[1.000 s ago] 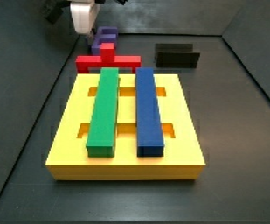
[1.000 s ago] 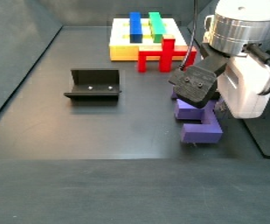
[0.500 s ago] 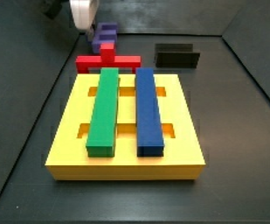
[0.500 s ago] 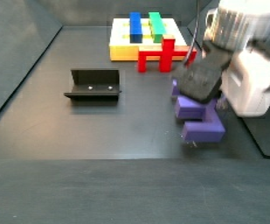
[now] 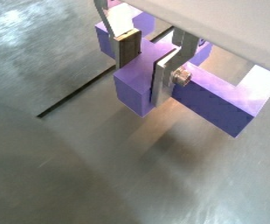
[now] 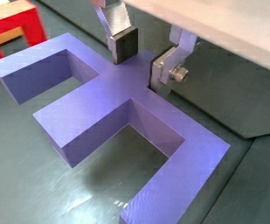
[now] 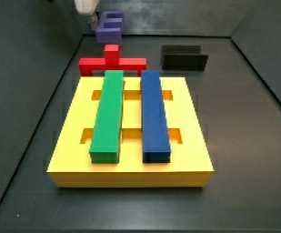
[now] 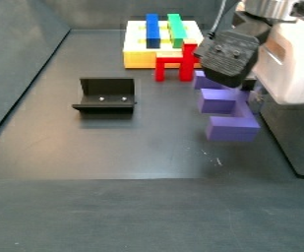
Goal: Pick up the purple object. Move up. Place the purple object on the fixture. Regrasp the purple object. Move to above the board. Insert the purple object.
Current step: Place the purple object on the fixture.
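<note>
The purple object (image 8: 228, 111) hangs above the dark floor at the right in a side view, and shows far back (image 7: 108, 26) in a side view. My gripper (image 5: 147, 66) is shut on its central stem, one silver finger (image 6: 123, 42) on each side, in both wrist views. From the side my gripper (image 8: 228, 83) holds it from above. The black fixture (image 8: 104, 95) stands on the floor to the left, apart from the gripper. The yellow board (image 7: 130, 169) carries a green bar (image 7: 108, 114) and a blue bar (image 7: 155, 114).
A red cross-shaped block (image 7: 111, 64) lies between the board and the purple object, also seen as the red block (image 8: 178, 61) beside the gripper. Raised dark walls border the floor in both side views.
The gripper has risen with the purple object held in it; the object now hangs off the floor. Board, red block and fixture have not moved.
</note>
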